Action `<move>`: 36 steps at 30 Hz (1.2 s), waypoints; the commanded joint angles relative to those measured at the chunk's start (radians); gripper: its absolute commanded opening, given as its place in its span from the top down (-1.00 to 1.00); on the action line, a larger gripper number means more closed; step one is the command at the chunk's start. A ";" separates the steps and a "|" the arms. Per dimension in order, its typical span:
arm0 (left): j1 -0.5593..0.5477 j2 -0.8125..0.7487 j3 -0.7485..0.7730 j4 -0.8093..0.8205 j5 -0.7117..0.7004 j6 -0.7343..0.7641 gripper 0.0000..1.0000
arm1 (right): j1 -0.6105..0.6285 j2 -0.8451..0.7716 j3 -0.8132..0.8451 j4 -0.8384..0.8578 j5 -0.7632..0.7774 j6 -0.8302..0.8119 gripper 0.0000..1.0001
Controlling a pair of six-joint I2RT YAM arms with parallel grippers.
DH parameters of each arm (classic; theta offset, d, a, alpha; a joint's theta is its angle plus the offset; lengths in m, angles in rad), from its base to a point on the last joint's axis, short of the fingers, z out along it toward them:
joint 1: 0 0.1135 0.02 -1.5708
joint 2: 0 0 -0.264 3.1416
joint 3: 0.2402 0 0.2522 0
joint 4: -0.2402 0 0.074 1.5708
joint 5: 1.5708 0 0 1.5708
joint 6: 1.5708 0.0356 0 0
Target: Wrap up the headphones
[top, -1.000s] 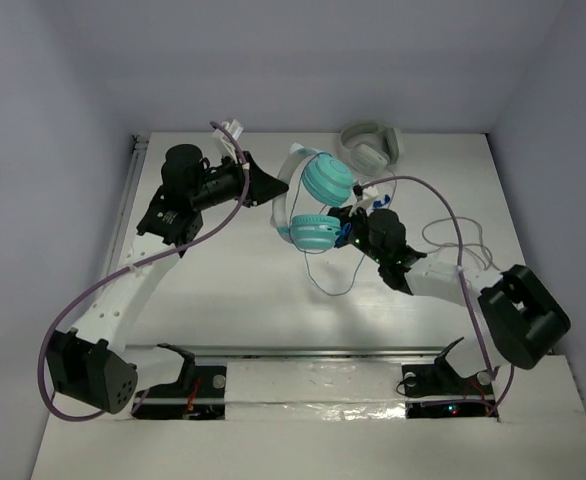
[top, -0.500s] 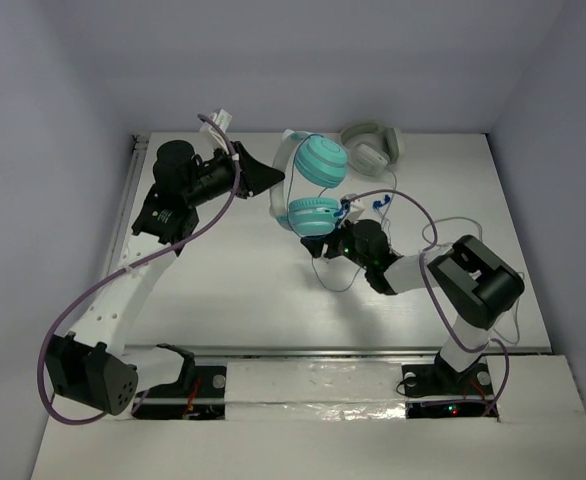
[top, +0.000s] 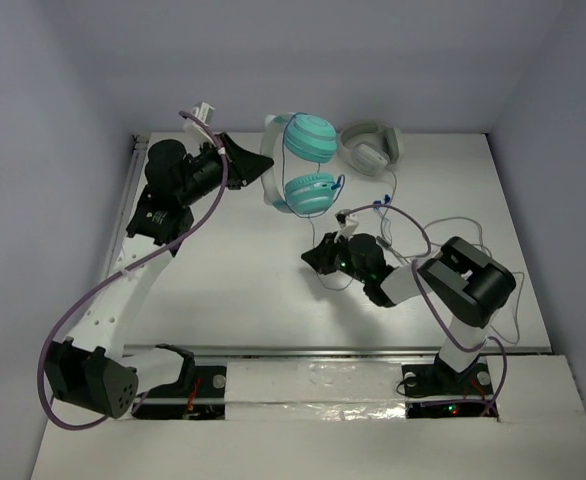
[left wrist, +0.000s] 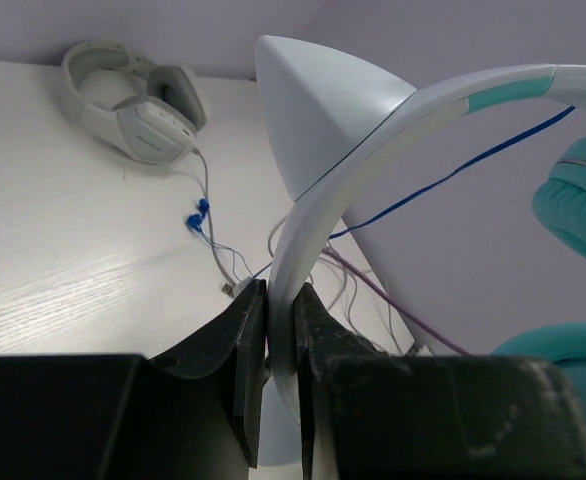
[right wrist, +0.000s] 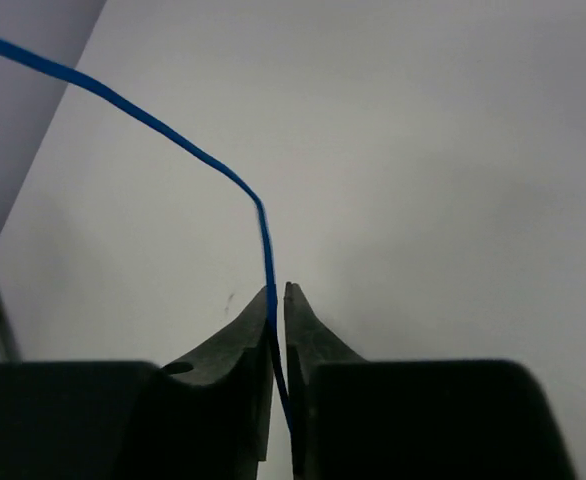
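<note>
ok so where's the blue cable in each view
top external: blue cable curls off the lower teal cup, upper centre.
left wrist: thin diagonal, upper right down to centre.
right wrist: from top left down between the right fingers.
shared landmark: grey headphones, top external and left wrist only.

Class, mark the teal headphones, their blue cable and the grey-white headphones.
teal headphones (top: 309,138): top external view, upper ear cup.
blue cable (right wrist: 203,160): right wrist view, slanting stretch.
grey-white headphones (left wrist: 148,128): left wrist view, nearer ear cup.
</note>
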State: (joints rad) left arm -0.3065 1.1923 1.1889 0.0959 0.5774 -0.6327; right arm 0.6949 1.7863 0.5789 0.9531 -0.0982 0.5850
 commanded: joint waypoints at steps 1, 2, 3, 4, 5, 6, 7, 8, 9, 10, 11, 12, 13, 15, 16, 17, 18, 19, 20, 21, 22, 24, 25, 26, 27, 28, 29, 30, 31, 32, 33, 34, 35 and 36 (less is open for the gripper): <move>0.004 -0.085 0.003 0.125 -0.102 -0.062 1.00 | 0.040 -0.028 -0.020 0.096 -0.041 0.050 0.78; 0.004 -0.094 -0.008 0.126 -0.147 -0.064 1.00 | 0.058 -0.056 -0.031 0.089 -0.044 0.055 0.90; 0.004 -0.102 -0.015 0.126 -0.177 -0.064 1.00 | 0.067 -0.068 -0.036 0.076 -0.041 0.056 0.95; 0.004 -0.117 -0.023 0.128 -0.209 -0.064 1.00 | 0.078 -0.082 -0.037 0.061 -0.034 0.059 1.00; 0.013 -0.125 -0.031 0.128 -0.238 -0.071 1.00 | 0.101 -0.096 -0.039 0.014 -0.029 0.059 1.00; 0.014 -0.129 -0.050 0.128 -0.296 -0.074 1.00 | 0.116 -0.111 -0.037 -0.017 -0.015 0.059 1.00; 0.014 -0.141 -0.061 0.130 -0.332 -0.074 1.00 | 0.135 -0.148 -0.025 -0.061 -0.002 0.055 1.00; 0.014 -0.148 -0.087 0.130 -0.399 -0.076 1.00 | 0.175 -0.169 -0.019 -0.156 0.024 0.049 1.00; 0.014 -0.154 -0.100 0.130 -0.433 -0.076 1.00 | 0.198 -0.188 -0.014 -0.199 0.037 0.041 1.00; 0.014 -0.164 -0.113 0.134 -0.471 -0.070 1.00 | 0.221 -0.227 -0.008 -0.244 0.054 0.029 1.00; 0.014 -0.168 -0.126 0.131 -0.505 -0.065 1.00 | 0.242 -0.246 -0.007 -0.319 0.069 0.027 1.00; 0.014 -0.171 -0.146 0.133 -0.558 -0.061 1.00 | 0.280 -0.264 -0.005 -0.355 0.092 0.024 1.00; 0.014 -0.175 -0.153 0.131 -0.589 -0.052 1.00 | 0.296 -0.280 0.001 -0.397 0.106 0.022 1.00; 0.014 -0.177 -0.181 0.130 -0.680 -0.041 1.00 | 0.325 -0.318 0.035 -0.532 0.155 0.019 1.00; 0.014 -0.175 -0.190 0.130 -0.706 -0.030 1.00 | 0.359 -0.327 0.048 -0.578 0.166 0.012 1.00; 0.014 -0.172 -0.196 0.122 -0.727 -0.021 1.00 | 0.377 -0.340 0.065 -0.673 0.181 0.009 1.00; 0.014 -0.166 -0.199 0.105 -0.760 -0.015 1.00 | 0.397 -0.370 0.102 -0.721 0.214 0.007 1.00; 0.014 -0.160 -0.196 0.082 -0.784 0.016 1.00 | 0.417 -0.390 0.122 -0.769 0.235 0.000 1.00; 0.014 -0.160 -0.199 0.050 -0.804 0.027 1.00 | 0.452 -0.409 0.139 -0.854 0.254 -0.002 1.00; 0.014 -0.164 -0.210 0.041 -0.839 0.036 1.00 | 0.465 -0.445 0.174 -0.893 0.287 -0.002 1.00; 0.014 -0.177 -0.218 0.030 -0.859 0.048 1.00 | 0.477 -0.462 0.194 -0.931 0.299 -0.004 1.00; 0.014 -0.186 -0.232 0.012 -0.913 0.082 1.00 | 0.511 -0.493 0.235 -1.049 0.325 -0.005 1.00; 0.014 -0.183 -0.233 0.004 -0.925 0.093 1.00 | 0.523 -0.517 0.271 -1.076 0.327 -0.010 1.00; 0.014 -0.178 -0.233 -0.016 -0.932 0.106 1.00 | 0.534 -0.524 0.291 -1.126 0.328 -0.013 1.00; 0.014 -0.172 -0.227 -0.028 -0.938 0.111 1.00 | 0.552 -0.530 0.312 -1.157 0.333 -0.016 1.00; 0.014 -0.156 -0.223 -0.045 -0.944 0.116 1.00 | 0.561 -0.536 0.361 -1.191 0.341 -0.028 1.00; 0.014 -0.148 -0.222 -0.068 -0.952 0.120 1.00 | 0.561 -0.538 0.386 -1.258 0.351 -0.037 1.00; 0.014 -0.143 -0.225 -0.076 -0.965 0.122 1.00 | 0.577 -0.539 0.410 -1.289 0.374 -0.046 1.00; 0.014 -0.140 -0.230 -0.084 -0.972 0.120 1.00 | 0.586 -0.542 0.435 -1.318 0.383 -0.062 1.00; 0.014 -0.145 -0.238 -0.084 -0.969 0.120 1.00 | 0.586 -0.548 0.476 -1.370 0.394 -0.071 1.00; 0.014 -0.148 -0.251 -0.084 -0.959 0.125 1.00 | 0.586 -0.550 0.496 -1.392 0.416 -0.077 1.00; 0.014 -0.149 -0.256 -0.090 -0.956 0.128 1.00 | 0.586 -0.553 0.516 -1.416 0.428 -0.100 1.00; 0.014 -0.151 -0.262 -0.094 -0.953 0.128 1.00 | 0.586 -0.556 0.559 -1.459 0.442 -0.111 1.00; 0.014 -0.149 -0.276 -0.094 -0.946 0.131 1.00 | 0.586 -0.558 0.579 -1.478 0.466 -0.122 1.00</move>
State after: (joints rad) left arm -0.2989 1.0603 0.9230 -0.0593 -0.3569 -0.4992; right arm 1.2736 1.2522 1.0714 -0.3763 0.2794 0.5228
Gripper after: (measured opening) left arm 0.098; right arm 0.030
